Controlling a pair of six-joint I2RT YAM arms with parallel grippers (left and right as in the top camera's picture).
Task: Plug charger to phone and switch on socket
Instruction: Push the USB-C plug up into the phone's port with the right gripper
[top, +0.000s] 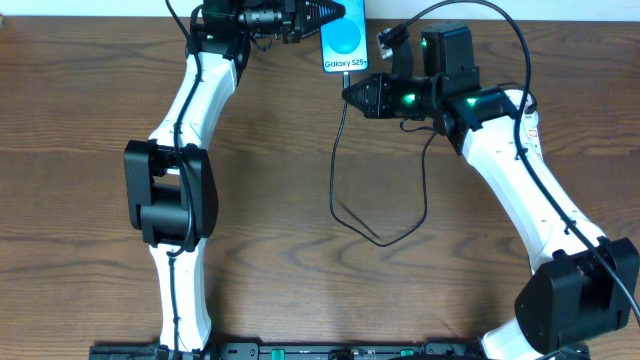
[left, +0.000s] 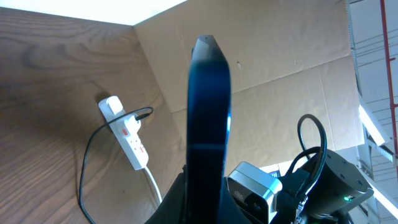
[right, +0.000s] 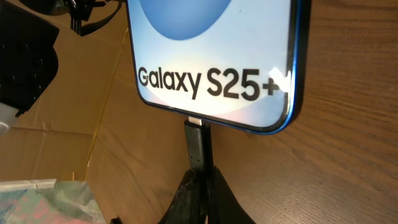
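While in the overhead frame the right arm partly hid the narrow white socket (left: 127, 134), the jaws of the left gripper (top: 318, 22) gripped the glossy phone (top: 345, 42) at top centre, and the jaws of the right gripper (right: 199, 185) pinched the thin black charger (right: 198, 143) tip at its lower edge.

We see a phone (right: 211, 50) with a pale blue screen, a deeper blue disc, black lettering on a whitish band and a dark blue rim. Below the phone, the cable (right: 199, 146) is black against the brown wood-grained table (top: 280, 200). The power strip (left: 127, 134) is white with red marks.
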